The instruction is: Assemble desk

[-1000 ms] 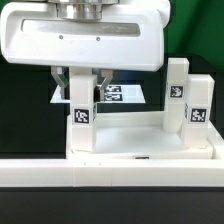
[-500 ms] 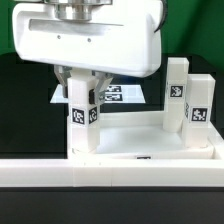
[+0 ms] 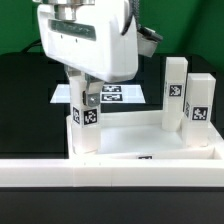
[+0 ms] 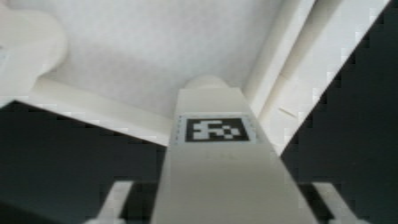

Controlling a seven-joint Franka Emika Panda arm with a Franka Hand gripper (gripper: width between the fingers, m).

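The white desk tabletop (image 3: 150,150) lies rim-up behind the foreground bar. One white tagged leg (image 3: 85,128) stands upright in its corner socket on the exterior view's left. My gripper (image 3: 88,97) is over that leg, with a finger on each side of its upper part. In the wrist view the leg (image 4: 221,140) runs between my fingers (image 4: 118,200), with the jaws closed on it. The tabletop's inner face (image 4: 143,50) lies beyond. Two more legs (image 3: 176,90) (image 3: 198,110) stand upright at the tabletop's far right.
A long white bar (image 3: 110,185) spans the foreground in front of the tabletop. The marker board (image 3: 118,95) lies flat on the black table behind the tabletop, partly hidden by my gripper.
My gripper body has turned about its vertical axis. The leg below it has turned too. The other two legs have not moved.
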